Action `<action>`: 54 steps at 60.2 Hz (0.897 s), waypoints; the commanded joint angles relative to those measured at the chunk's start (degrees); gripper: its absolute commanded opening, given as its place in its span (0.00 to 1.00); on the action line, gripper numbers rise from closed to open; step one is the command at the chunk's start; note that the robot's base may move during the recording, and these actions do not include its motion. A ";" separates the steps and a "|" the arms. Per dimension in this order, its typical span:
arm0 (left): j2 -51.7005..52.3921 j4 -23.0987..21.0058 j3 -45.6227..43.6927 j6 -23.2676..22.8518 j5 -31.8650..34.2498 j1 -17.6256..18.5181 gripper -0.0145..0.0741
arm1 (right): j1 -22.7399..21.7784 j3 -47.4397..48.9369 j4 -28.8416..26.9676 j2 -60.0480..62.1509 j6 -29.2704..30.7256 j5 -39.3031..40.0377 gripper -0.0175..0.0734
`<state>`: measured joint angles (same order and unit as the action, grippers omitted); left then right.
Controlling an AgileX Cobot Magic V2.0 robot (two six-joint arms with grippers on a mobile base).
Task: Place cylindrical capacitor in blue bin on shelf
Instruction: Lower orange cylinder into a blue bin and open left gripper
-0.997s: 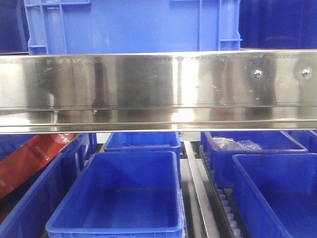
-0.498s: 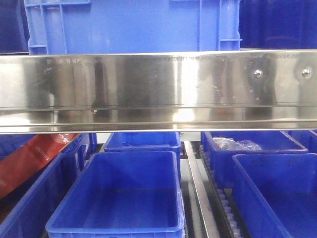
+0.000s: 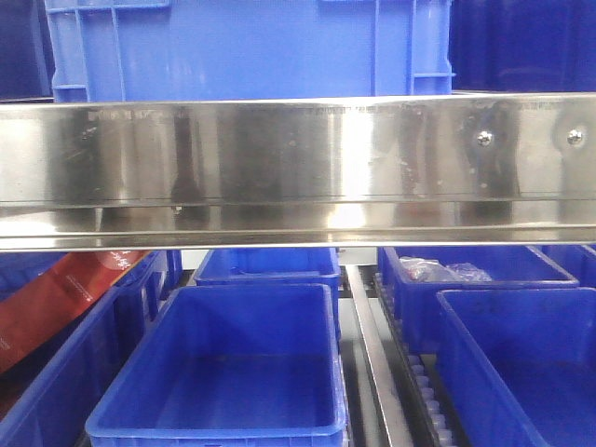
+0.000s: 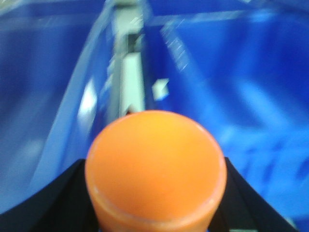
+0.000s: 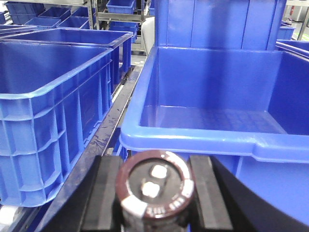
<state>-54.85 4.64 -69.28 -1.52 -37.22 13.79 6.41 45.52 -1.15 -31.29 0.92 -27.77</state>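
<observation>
As right gripper grips it, capacitor sits between both pads.

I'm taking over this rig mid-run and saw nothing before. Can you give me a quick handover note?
Right gripper: shut on the cylindrical capacitor, terminals toward the camera, just short of the near rim of a blue bin.
Left gripper: shut on an orange cylinder, over blurred blue bins.
Shelf: neither arm shows in the front view.
Done: capacitor picked up.
Left: carry it over the rim and release it inside.
</observation>
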 commanded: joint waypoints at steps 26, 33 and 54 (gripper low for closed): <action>-33.48 -0.18 -36.76 2.62 0.10 14.55 0.04 | 0.13 -0.12 -0.14 0.23 0.10 1.92 0.01; -40.57 -0.48 -42.00 2.62 -1.36 15.20 0.04 | 0.13 -0.12 -0.14 0.23 0.10 1.92 0.01; -49.98 -1.59 -44.84 2.62 -2.98 15.20 0.67 | 0.13 -0.12 -0.26 0.23 0.10 1.92 0.01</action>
<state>-104.69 4.12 -113.27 0.90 -41.03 28.84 6.41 45.52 -1.37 -31.29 0.92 -27.77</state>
